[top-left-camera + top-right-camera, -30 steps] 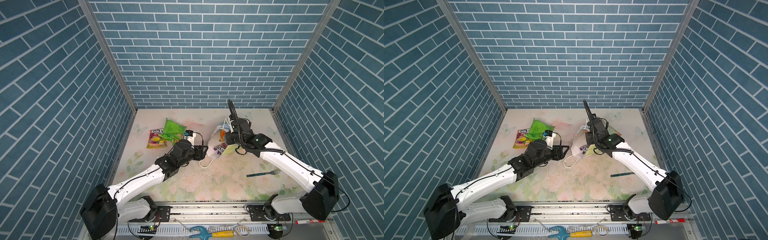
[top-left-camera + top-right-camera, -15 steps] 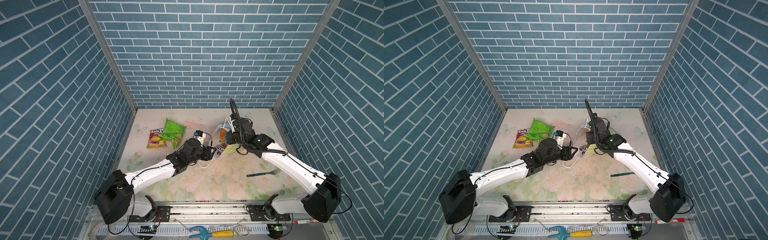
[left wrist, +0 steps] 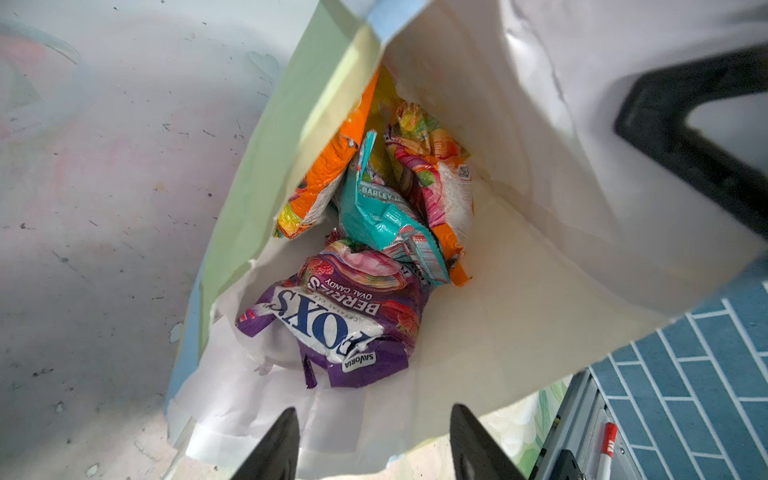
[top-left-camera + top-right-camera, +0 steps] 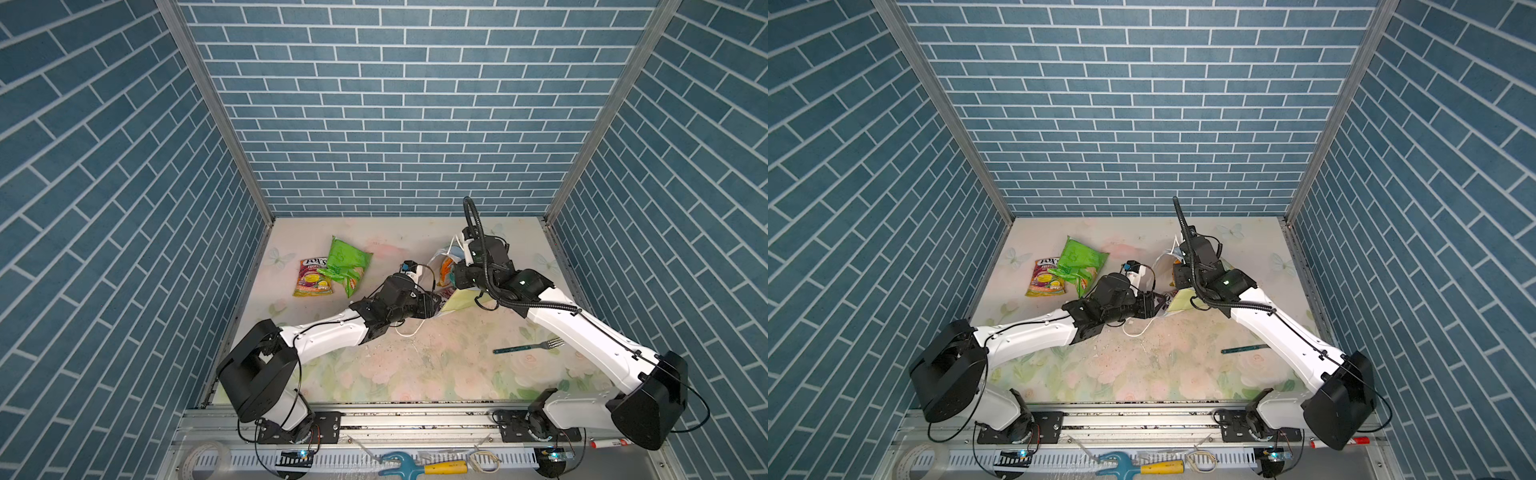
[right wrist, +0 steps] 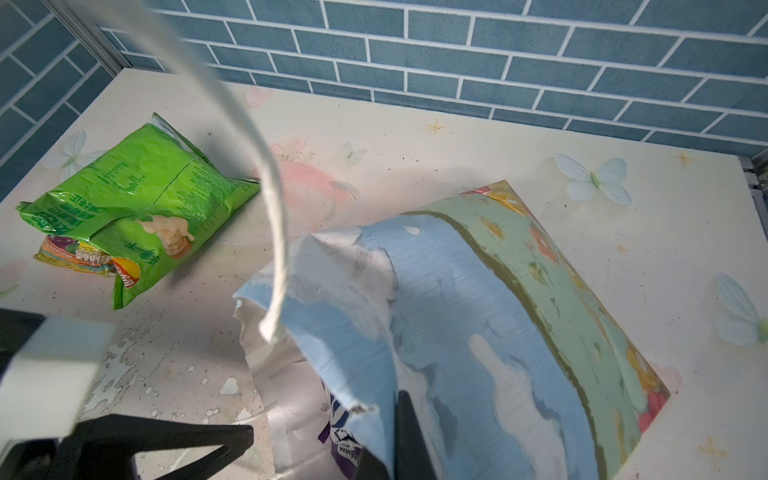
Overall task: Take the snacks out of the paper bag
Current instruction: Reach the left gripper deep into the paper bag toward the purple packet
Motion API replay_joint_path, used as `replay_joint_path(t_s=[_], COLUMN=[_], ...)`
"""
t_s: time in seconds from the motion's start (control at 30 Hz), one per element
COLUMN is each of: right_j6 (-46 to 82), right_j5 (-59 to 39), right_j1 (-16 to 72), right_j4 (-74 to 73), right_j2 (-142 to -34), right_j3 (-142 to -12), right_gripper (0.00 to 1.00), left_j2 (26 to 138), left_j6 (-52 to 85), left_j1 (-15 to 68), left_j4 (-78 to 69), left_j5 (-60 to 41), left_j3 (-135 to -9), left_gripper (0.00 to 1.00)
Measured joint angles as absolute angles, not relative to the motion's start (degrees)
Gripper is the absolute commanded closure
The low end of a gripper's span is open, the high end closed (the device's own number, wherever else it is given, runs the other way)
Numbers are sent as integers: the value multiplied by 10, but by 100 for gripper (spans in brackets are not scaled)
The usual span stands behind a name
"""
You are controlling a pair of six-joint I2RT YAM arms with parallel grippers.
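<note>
Two snacks, a green chip bag (image 4: 348, 258) and a yellow candy packet (image 4: 312, 282), lie well behind the left gripper (image 3: 372, 415), whose empty jaws stand apart at the mouth of the paper bag (image 5: 478, 311); a purple candy packet (image 3: 332, 328) lies just ahead, inside. The right gripper (image 5: 388, 424) is clenched on the bag's rim.

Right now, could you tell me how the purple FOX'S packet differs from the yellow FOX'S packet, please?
The purple FOX'S packet lies crumpled inside the paper bag; the yellow FOX'S packet lies flat out on the table. The yellow one is partly under the green chip bag; the purple one's label shows fully. Both carry the FOX'S name.
</note>
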State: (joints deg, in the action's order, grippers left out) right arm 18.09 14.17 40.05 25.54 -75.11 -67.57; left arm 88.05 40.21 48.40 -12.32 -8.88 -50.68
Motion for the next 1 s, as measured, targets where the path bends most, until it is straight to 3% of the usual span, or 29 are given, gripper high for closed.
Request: replay_joint_path(t_s=[0.2,1.0], right_j6=[182,211], right_j5=[142,135], right_j1=[401,401], right_j4=[253,231], right_j2=[-742,-733], right_j3=[-667,-645], right_gripper=[100,100], left_j2=[903,967], left_j6=[404,411], left_j1=[484,484], left_j4=[-117,-98], left_j5=[-84,-57], left_j3=[-528,-552], left_gripper=[35,35])
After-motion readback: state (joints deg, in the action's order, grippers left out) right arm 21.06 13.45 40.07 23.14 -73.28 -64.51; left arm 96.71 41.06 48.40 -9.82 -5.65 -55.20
